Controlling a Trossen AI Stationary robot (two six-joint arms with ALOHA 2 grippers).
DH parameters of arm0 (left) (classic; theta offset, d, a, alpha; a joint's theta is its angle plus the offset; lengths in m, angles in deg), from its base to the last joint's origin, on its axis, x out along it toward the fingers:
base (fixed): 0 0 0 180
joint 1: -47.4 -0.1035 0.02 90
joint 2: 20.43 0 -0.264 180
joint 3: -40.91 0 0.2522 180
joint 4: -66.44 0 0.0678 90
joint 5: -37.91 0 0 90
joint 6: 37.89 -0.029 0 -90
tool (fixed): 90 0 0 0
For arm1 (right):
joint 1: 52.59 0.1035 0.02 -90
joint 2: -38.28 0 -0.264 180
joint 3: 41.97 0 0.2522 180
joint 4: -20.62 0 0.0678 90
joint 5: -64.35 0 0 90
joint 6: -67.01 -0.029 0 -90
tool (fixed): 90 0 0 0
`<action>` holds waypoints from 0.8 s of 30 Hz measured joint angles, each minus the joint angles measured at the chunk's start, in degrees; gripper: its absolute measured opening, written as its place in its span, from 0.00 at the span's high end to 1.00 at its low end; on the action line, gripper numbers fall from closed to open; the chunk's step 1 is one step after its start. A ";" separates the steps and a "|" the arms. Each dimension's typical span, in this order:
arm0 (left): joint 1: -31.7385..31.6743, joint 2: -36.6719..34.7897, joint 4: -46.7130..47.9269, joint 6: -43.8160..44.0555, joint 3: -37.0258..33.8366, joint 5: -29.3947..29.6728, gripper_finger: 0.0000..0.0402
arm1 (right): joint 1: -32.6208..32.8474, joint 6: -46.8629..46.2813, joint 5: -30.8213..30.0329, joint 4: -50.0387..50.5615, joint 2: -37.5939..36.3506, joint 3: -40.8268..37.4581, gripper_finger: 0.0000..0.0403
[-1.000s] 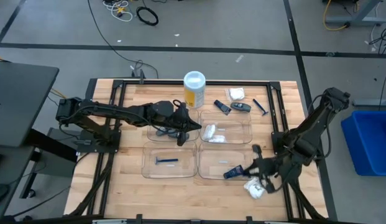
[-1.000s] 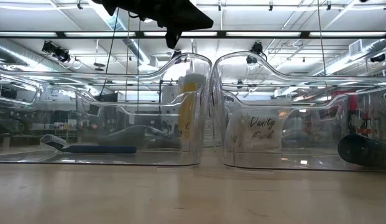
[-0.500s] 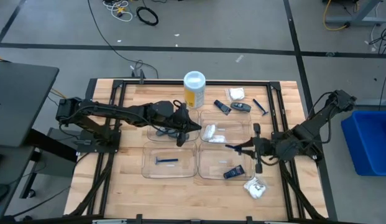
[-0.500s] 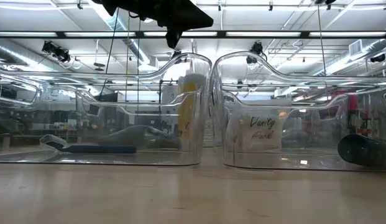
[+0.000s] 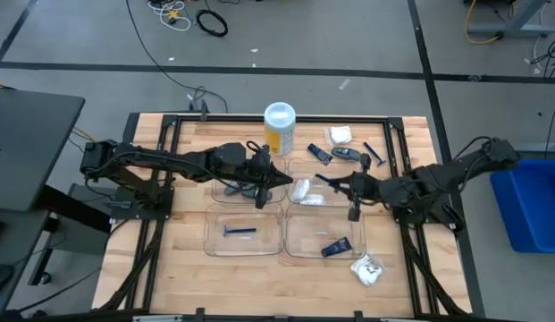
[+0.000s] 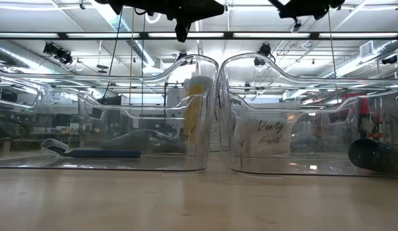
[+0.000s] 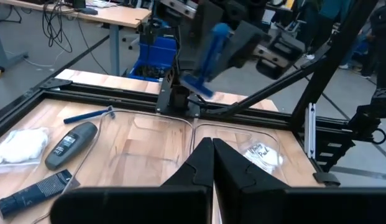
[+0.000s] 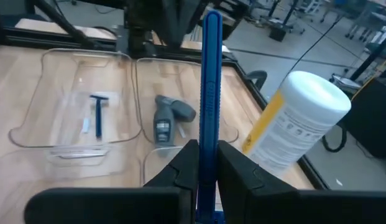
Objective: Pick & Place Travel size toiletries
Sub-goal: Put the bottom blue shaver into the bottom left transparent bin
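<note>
The table (image 5: pixel 183 130) carries 4 clear trays, and the right gripper (image 8: pixel 205 163) hangs above the far right tray (image 5: pixel 323 187), its 2 fingers clamped on a blue razor (image 8: pixel 211 93) that stands upright between them, handle up. That grip looks chosen so the left gripper can take the razor. Beyond the gripper sits the near left tray (image 8: pixel 81 118), already holding another blue razor (image 8: pixel 97 115); I judge the carried razor belongs there. Just beside it, the far left tray (image 8: pixel 186 87) holds 2 grey sticks (image 8: pixel 163 121). The yellow canister (image 8: pixel 298 118) stands off to one side, clear of the path. The left gripper (image 7: pixel 208 168) waits over the far left tray, fingers pressed together, empty. Smaller pieces rest outside the trays beyond it: a white packet (image 7: pixel 18 144), a grey stick (image 7: pixel 69 144), a dark blue tube (image 7: pixel 32 191), 1 more razor (image 7: pixel 88 114).
</note>
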State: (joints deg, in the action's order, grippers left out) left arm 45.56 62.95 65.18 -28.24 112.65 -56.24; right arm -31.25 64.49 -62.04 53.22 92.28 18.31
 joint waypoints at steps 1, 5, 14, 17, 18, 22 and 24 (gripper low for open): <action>-0.02 0.00 -0.01 0.00 0.01 0.00 0.99 | -1.01 0.34 0.95 -0.30 0.00 0.00 0.89; -0.01 0.00 -0.06 0.00 0.01 0.06 0.99 | -4.62 0.58 5.30 -2.53 0.00 0.00 0.89; -0.02 0.00 -6.38 -0.89 -0.01 -0.14 0.99 | -9.92 3.49 15.65 -13.78 0.02 0.00 0.90; -0.01 0.00 -8.94 -0.90 0.00 -1.25 0.99 | -10.98 3.68 15.66 -17.36 0.02 0.00 0.90; 0.00 0.02 -9.88 -0.93 -0.01 -1.51 0.99 | -11.26 4.02 15.64 -18.52 0.02 0.00 0.90; -0.02 0.00 -13.24 -1.92 0.00 -1.72 0.99 | -12.28 4.98 17.24 -22.01 0.02 0.00 0.90; -0.02 0.02 -14.80 -1.95 -0.01 -1.70 0.99 | -12.63 4.97 17.98 -22.82 0.02 0.00 0.90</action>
State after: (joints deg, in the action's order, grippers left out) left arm 45.53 62.97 50.38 -30.19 112.64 -57.94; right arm -43.88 69.46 -44.07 30.40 92.30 18.31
